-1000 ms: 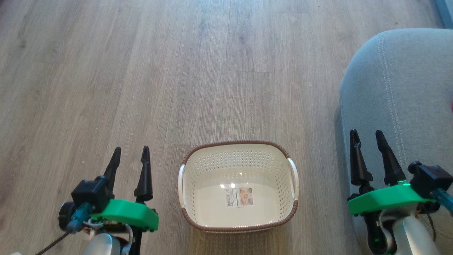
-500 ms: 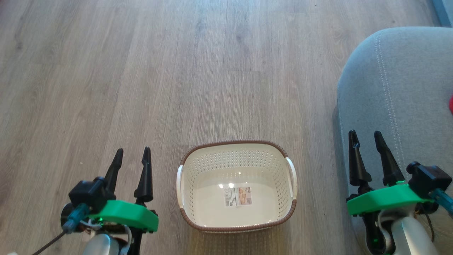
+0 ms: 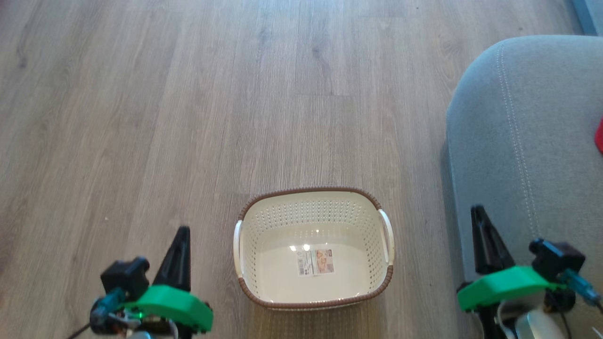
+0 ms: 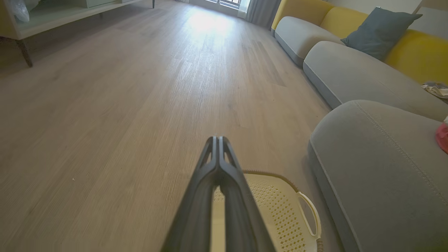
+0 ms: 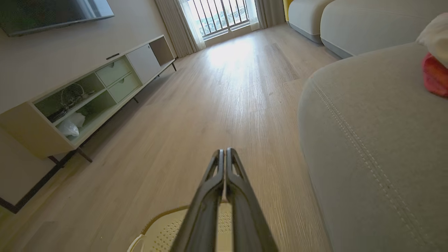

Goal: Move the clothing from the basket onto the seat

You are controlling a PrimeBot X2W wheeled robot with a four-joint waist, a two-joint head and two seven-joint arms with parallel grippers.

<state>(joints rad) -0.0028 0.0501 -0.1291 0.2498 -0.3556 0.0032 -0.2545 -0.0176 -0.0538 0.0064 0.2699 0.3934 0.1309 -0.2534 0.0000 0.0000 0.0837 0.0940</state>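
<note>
Wood-plank floor (image 3: 141, 117) across most of the head view.

Lower left: left gripper (image 3: 183, 233), fingers pressed together into one dark spike, gripping nothing. Half a second earlier, spread apart and higher in the frame.

Bottom centre: basket (image 3: 308, 189) upright on the floor, label sticker (image 3: 316, 262) plain on its bare bottom. Almost the same spot as before.

Right side: grey seat (image 3: 518, 141), with a red sliver of clothing (image 3: 599, 136) on it at the right edge, slightly larger than earlier.

Lower right: right gripper (image 3: 479, 212), likewise closed on nothing, in front of the seat's near edge. Earlier open and higher.

Left wrist view: shut fingertips at centre, a basket corner and one handle at lower right, the seat beyond. Adds a long sofa (image 4: 350, 73) with a yellow back at upper right and a blue-grey cushion (image 4: 379, 31) leaning on it.

Right wrist view: shut fingertips again, basket rim at the bottom edge. Adds a low cabinet (image 5: 87, 101) along the left wall, a barred window (image 5: 224, 14) at top centre, and white fabric sitting over the red at the right edge.
</note>
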